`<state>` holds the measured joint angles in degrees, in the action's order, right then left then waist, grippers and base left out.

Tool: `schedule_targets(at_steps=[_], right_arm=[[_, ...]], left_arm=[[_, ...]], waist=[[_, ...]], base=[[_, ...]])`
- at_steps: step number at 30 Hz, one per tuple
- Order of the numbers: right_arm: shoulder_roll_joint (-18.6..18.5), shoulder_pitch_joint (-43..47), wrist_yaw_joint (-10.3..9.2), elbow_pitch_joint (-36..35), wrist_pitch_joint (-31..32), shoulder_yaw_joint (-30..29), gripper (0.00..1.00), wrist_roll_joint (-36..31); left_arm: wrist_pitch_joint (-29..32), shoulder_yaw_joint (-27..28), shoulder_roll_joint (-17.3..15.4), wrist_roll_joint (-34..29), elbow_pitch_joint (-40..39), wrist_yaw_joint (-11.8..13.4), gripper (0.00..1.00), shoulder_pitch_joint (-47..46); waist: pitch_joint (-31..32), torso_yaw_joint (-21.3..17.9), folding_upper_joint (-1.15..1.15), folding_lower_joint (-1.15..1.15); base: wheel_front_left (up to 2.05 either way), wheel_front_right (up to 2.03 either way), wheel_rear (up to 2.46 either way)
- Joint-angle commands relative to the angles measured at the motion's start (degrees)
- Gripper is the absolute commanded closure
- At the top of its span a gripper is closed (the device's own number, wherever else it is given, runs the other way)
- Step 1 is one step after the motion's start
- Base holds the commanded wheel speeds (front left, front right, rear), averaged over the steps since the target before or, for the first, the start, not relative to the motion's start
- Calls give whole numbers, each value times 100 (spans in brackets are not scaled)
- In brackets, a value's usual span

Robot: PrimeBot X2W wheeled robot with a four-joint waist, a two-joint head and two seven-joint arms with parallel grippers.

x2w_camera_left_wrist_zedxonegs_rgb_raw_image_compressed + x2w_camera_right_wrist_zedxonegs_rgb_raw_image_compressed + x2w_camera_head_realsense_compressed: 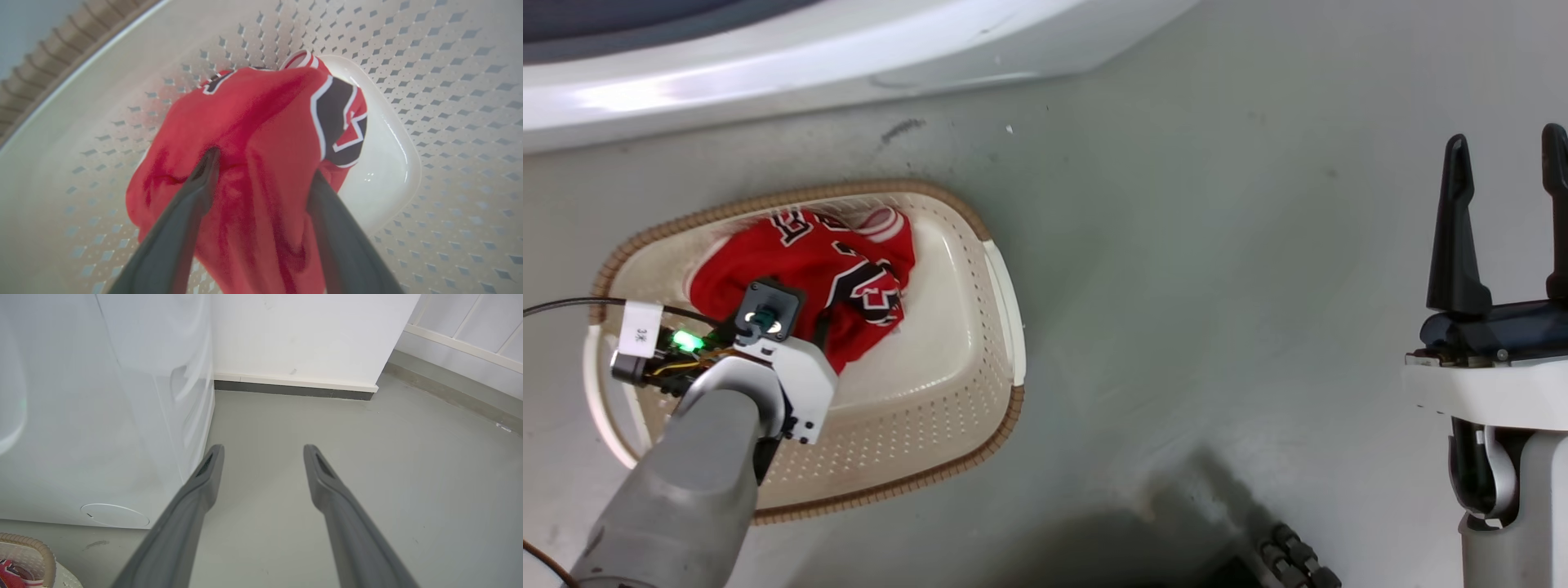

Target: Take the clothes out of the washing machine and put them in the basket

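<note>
The left forearm (686, 482) is a smooth, rounded grey tube ending in an angular white wrist housing (800, 380) with small dark screws. On it sits a square black camera block (768, 310) with a round lens. Beside that glows a green light (686, 340) among yellow and black wires, near a white tag (640, 329) with a small dark marking and a thin black cable (564, 305). The left gripper (263, 163) has two long, tapering dark grey fingers. The right gripper (1507, 139) has matching fingers on a glossy dark base (1494, 322) over a white block (1478, 392).

Red jersey (796, 269) bunched inside basket (1006, 314) near washer (768, 69).
</note>
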<state>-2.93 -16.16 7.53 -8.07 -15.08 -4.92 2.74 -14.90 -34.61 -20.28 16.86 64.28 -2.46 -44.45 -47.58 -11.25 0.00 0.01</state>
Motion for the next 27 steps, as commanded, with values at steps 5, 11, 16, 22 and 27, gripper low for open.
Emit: schedule_targets(at_steps=[5, 11, 16, 22, 27], right_arm=[[9, -3, -8, 122, -14, 8, 0, -100], [8, 250, -8, 304, -14, -81, 0, -201], [8, 500, -8, 403, -14, -189, 0, -306], [8, 709, -8, 486, -14, -218, 0, -347], [9, 817, -7, 544, -14, -214, 0, -250]], left_arm=[[-28, 158, -3, -40, -647, 141, 0, 464], [-30, 598, 29, 9, -1775, 283, 0, 1196], [-30, 1102, 23, -117, -2864, 423, 0, 1822], [-30, 1683, 70, -344, -4027, 536, 0, 2539], [-31, 2002, 92, -557, -4748, 512, 0, 2981]], waist=[[670, 156, 0, -1], [1499, 364, 0, -1], [2039, 576, 0, -1], [2485, 680, 0, -1], [2738, 647, 0, -1]], base=[[0, 0, 0], [0, 0, 0], [0, 0, 0], [0, 0, 0], [0, 0, 0]])
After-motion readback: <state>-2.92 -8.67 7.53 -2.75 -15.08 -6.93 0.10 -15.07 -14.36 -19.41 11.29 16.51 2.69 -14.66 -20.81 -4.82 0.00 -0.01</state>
